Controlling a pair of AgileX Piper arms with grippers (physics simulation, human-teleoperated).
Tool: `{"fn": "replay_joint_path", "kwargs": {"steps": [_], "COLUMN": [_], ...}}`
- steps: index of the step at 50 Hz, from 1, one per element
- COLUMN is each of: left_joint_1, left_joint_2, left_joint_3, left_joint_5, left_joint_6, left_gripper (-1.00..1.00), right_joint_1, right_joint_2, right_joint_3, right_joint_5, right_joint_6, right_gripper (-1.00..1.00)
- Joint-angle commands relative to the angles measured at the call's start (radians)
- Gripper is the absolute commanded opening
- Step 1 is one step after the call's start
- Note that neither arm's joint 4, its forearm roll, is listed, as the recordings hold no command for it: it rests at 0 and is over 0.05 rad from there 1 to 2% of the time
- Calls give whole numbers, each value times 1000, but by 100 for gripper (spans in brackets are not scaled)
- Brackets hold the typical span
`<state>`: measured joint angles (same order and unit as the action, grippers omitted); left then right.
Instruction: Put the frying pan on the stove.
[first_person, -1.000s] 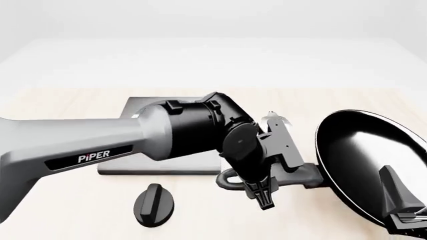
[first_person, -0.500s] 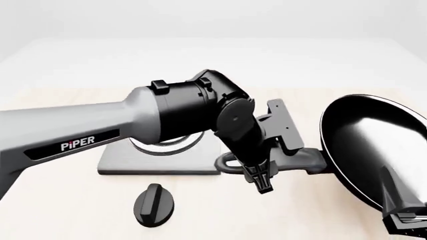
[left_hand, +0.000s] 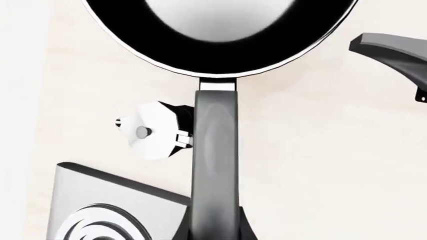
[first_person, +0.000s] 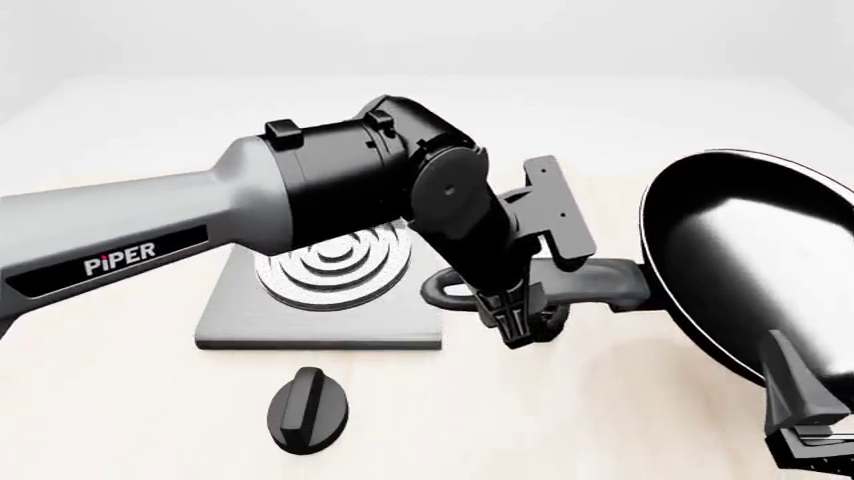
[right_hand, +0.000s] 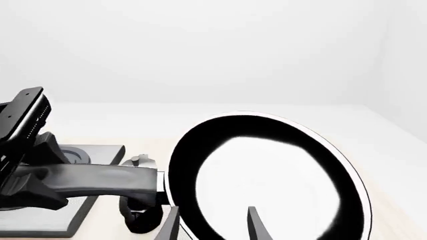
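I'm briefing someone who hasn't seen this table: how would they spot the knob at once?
Start at the stove, the flat grey square plate with silver rings left of the pan. The knob lies on the table just in front of it, apart from it. It is the only small black oval piece, with a raised ridge across its top.

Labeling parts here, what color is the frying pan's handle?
Dark grey, clearest in the left wrist view: the frying pan handle.

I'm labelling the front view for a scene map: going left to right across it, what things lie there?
Stove → black knob → left gripper clamped on the pan's handle → frying pan → right gripper at the far right edge.
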<state>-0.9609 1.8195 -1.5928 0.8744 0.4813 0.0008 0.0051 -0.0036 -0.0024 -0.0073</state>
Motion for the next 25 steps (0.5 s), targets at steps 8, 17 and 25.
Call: {"fn": "replay_joint_path", "kwargs": {"steps": [8,17,25], "left_joint_1": [10,26,46], "left_joint_2": [-47,-52,-67], "left_joint_3": [-34,-47,-59], "left_joint_5": [-21,-20,-33], "left_joint_6": [45,65,86], "left_gripper": [-100,-100,-100], "right_joint_1": [0,0,0], "right_joint_2": [0,0,0], "right_joint_3": [0,0,0], "right_joint_5": [0,0,0], "right_joint_6": [0,0,0], "right_gripper": [100,100,100]}}
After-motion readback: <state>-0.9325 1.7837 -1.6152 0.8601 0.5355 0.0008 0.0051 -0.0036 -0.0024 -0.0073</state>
